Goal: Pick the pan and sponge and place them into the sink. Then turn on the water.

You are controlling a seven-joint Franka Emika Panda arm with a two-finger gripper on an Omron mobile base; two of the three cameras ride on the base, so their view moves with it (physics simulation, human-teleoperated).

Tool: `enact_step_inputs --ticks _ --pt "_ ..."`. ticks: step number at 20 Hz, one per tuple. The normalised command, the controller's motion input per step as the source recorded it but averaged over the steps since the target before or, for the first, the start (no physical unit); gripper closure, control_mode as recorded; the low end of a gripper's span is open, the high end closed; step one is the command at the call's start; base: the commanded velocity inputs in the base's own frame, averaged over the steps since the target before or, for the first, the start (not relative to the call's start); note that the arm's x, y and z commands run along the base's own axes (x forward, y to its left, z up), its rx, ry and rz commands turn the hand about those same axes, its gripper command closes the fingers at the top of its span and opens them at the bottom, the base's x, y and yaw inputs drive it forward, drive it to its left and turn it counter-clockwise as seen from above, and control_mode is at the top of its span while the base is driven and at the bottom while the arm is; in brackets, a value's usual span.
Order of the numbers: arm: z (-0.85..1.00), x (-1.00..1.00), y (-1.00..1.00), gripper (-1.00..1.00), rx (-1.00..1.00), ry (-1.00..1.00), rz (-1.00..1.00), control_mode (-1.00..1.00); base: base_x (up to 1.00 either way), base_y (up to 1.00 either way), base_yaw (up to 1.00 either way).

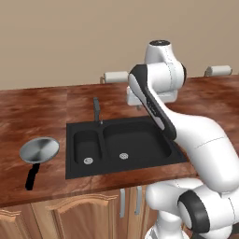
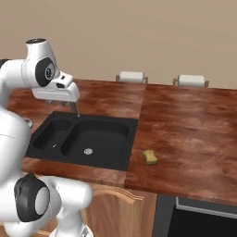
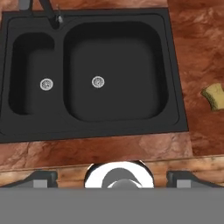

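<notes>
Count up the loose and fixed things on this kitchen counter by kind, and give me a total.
Pan: 1
Sponge: 1
Sink: 1, with 2 basins
Faucet: 1
Drains: 2
Paper towel rolls: 3
Total: 9

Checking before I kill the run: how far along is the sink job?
Nothing done yet. The pan sits on the counter left of the sink, the sponge on the counter to its right; both basins are bare and the faucet is dry. The gripper is open, holding nothing. Both placements and water remain.
</notes>
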Motion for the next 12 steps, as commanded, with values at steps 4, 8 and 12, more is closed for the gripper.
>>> enact_step_inputs --ticks 4,8,12 --pt "0.13 -0.1 0.2 -1.0 -0.01 0.09 -0.04 -1.0 0.0 0.0 0.0" --pt "0.05 -0.13 0.25 -1.0 -0.02 0.05 -0.02 -1.0 0.0 0.0 0.0" --pt "0.05 -0.13 0.31 -1.0 -0.04 0.05 -0.01 -1.0 0.0 0.0 0.0"
